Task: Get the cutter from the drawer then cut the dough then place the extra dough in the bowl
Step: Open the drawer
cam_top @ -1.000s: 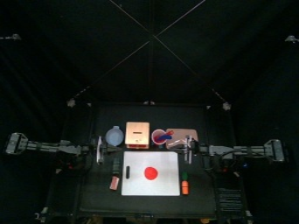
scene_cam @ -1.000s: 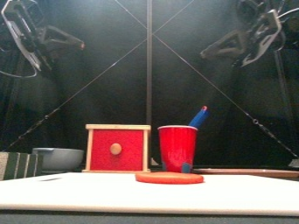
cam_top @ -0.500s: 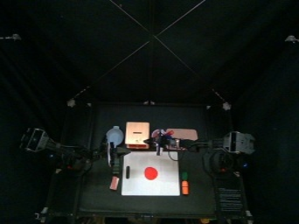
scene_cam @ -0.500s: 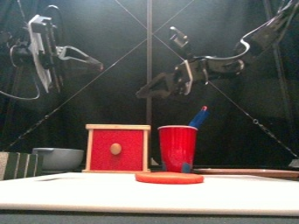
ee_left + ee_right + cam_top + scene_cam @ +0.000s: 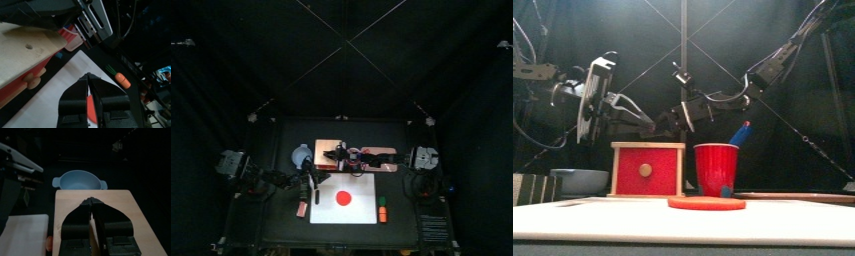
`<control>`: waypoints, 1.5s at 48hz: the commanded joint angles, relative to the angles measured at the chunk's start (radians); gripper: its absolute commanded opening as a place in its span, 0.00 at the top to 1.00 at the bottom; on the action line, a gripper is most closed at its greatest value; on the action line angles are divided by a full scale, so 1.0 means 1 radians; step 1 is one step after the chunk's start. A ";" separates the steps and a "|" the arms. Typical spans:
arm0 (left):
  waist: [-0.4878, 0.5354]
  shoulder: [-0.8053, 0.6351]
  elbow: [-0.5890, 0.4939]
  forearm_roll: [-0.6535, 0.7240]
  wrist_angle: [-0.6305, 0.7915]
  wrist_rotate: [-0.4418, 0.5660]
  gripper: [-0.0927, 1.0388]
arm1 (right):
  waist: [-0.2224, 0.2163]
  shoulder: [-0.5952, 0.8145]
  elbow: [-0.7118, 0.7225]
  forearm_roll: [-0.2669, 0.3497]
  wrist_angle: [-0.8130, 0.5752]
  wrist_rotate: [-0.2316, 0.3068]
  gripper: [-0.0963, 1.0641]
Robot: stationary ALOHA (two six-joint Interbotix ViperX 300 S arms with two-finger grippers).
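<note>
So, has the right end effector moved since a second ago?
Yes. The right end effector has swung in from the far right toward the middle. In the top view it now hangs over the wooden box, which has not shifted.

We're seeing the pale wooden box (image 5: 647,147) standing at the back, left of centre, its red drawer front (image 5: 645,171) facing us and looking flush. The red cup (image 5: 716,170) is standing just beside the box on the right, with a blue knife (image 5: 740,133) sticking out of it. The blue-grey bowl (image 5: 580,181) is sitting left of the box. The red dough disc (image 5: 706,203) is lying flat on the white board (image 5: 593,225) up front. The left pincer (image 5: 644,117) and right pincer (image 5: 676,118) are hanging close together above the box, touching nothing.
</note>
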 commanded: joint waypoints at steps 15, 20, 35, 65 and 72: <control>0.003 0.028 -0.040 -0.293 0.106 -0.101 0.27 | -0.005 0.023 -0.032 0.002 0.051 0.017 0.95; 0.003 0.028 -0.044 -0.339 0.147 -0.110 0.25 | 0.002 0.029 -0.038 -0.002 0.100 0.014 0.95; 0.005 0.069 -0.087 -0.337 0.152 -0.110 0.24 | 0.003 0.038 -0.040 -0.003 0.132 0.009 0.95; 0.058 0.080 -0.098 -0.376 0.164 -0.123 0.15 | 0.015 0.041 -0.041 -0.003 0.143 0.006 0.95; 0.074 0.089 -0.112 -0.390 0.166 -0.121 0.15 | 0.018 0.041 -0.043 -0.003 0.144 0.006 0.95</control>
